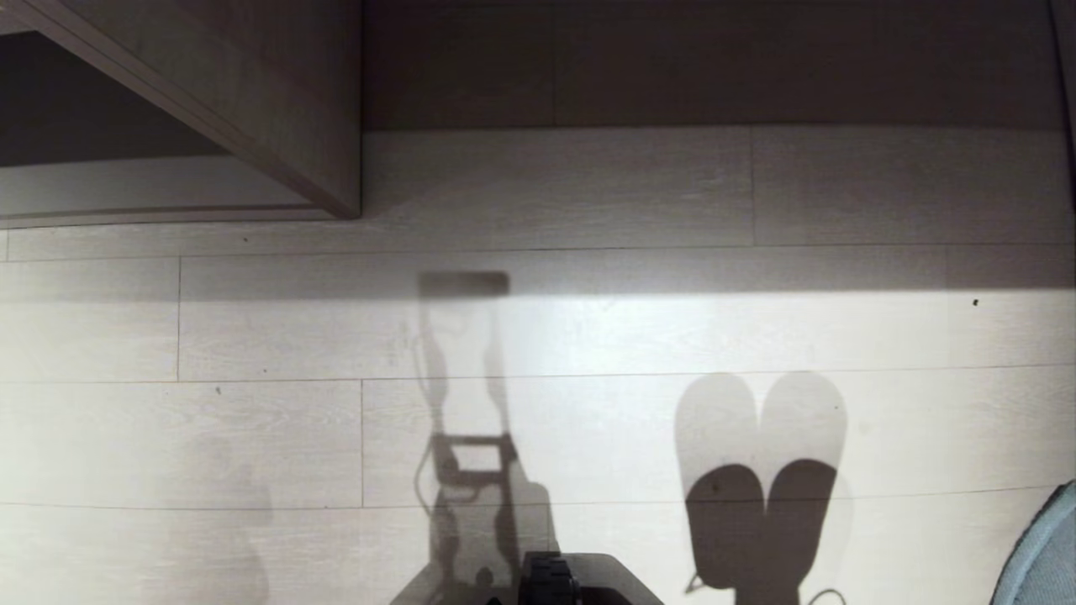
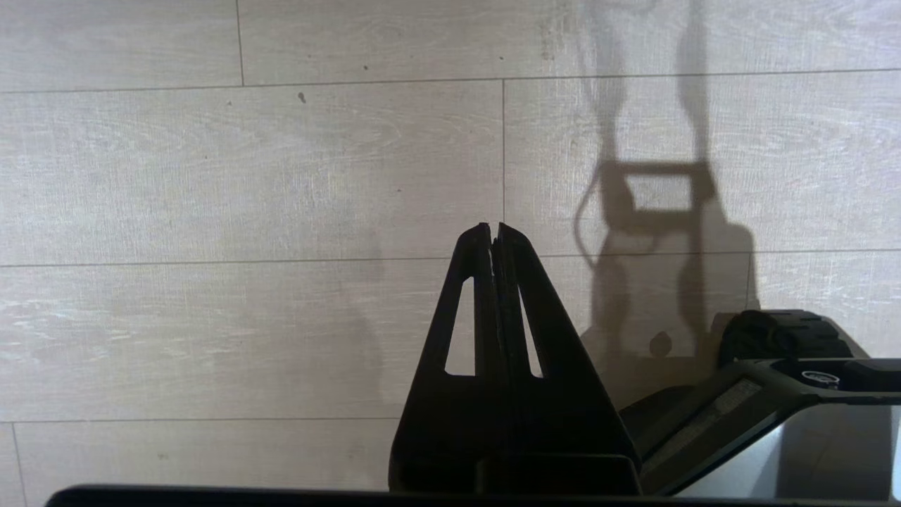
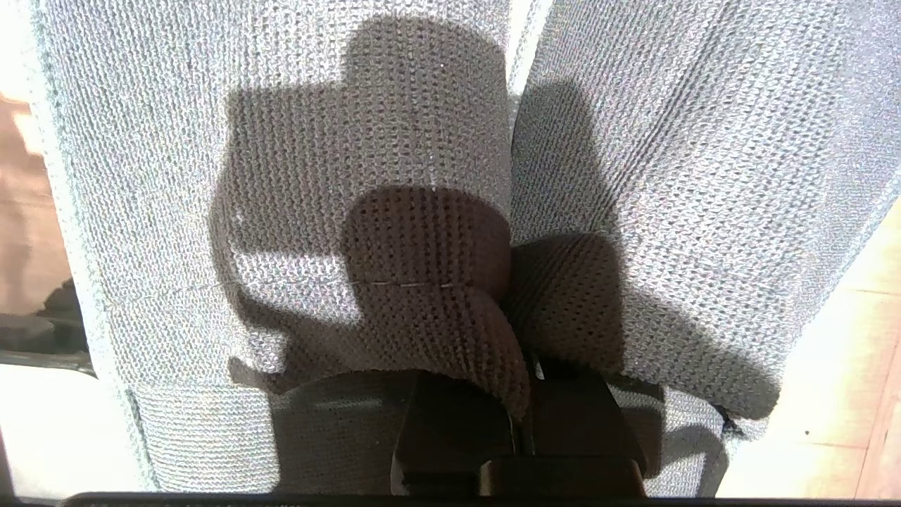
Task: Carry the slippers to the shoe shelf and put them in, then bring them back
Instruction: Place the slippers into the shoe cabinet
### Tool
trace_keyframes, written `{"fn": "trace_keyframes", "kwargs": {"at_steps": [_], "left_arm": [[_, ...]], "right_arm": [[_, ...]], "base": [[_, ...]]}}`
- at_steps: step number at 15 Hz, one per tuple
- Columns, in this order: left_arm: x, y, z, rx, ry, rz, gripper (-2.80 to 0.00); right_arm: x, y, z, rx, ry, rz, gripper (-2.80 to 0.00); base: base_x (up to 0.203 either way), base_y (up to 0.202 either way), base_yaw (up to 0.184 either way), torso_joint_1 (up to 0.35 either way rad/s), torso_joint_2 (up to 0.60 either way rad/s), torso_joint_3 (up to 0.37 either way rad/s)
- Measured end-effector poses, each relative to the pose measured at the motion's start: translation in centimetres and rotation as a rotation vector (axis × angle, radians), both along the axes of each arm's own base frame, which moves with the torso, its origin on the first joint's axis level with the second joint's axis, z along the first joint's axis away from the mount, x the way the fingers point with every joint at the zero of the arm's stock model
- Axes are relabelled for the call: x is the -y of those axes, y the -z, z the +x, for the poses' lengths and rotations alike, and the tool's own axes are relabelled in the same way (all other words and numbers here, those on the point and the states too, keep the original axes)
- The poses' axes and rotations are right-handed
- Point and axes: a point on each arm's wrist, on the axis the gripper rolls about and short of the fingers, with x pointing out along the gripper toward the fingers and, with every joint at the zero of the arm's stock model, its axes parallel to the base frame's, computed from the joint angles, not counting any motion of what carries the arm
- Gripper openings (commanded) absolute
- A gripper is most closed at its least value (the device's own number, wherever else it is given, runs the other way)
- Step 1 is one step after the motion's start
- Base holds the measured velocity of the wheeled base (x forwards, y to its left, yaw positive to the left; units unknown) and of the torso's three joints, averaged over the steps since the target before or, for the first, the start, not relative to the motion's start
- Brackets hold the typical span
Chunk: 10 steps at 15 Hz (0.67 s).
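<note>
Slippers in hand, shelf only at the far left.

The slippers point(image 3: 436, 176) are seen pinched together in the right gripper point(image 3: 524, 394), whose jaws are closed on the folded cloth edges where the pair meets; both hang side by side off the floor point(image 1: 546, 336), and only a grey-blue edge point(image 1: 1046, 555) and their paired shadow are caught at the near right of the head view. The left gripper point(image 2: 494, 236) is held empty, jaws pressed together, above bare boards. The shoe shelf point(image 1: 277, 109) is seen only as a corner at the far left. The carry is judged under way; whether the placing is already done cannot be told.
</note>
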Motion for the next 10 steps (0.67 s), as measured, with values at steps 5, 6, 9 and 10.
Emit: {"fn": "trace_keyframes", "kwargs": {"at_steps": [5, 6, 9, 10], "left_arm": [[0.0, 0.0, 0.0, 0.0, 0.0, 0.0, -2.8], [0.0, 0.0, 0.0, 0.0, 0.0, 0.0, -2.8], [0.0, 0.0, 0.0, 0.0, 0.0, 0.0, -2.8], [0.0, 0.0, 0.0, 0.0, 0.0, 0.0, -2.8]], "right_arm": [[0.0, -0.01, 0.0, 0.0, 0.0, 0.002, -2.8], [0.0, -0.01, 0.0, 0.0, 0.0, 0.001, -2.8], [0.0, -0.01, 0.0, 0.0, 0.0, 0.0, -2.8], [0.0, -0.01, 0.0, 0.0, 0.0, 0.0, -2.8]], "base": [[0.0, 0.0, 0.0, 0.003, 0.0, 0.201], [0.0, 0.0, 0.0, -0.006, 0.01, 0.204], [0.0, 0.0, 0.0, 0.004, 0.0, 0.204], [0.0, 0.0, 0.0, 0.003, 0.0, 0.19]]}}
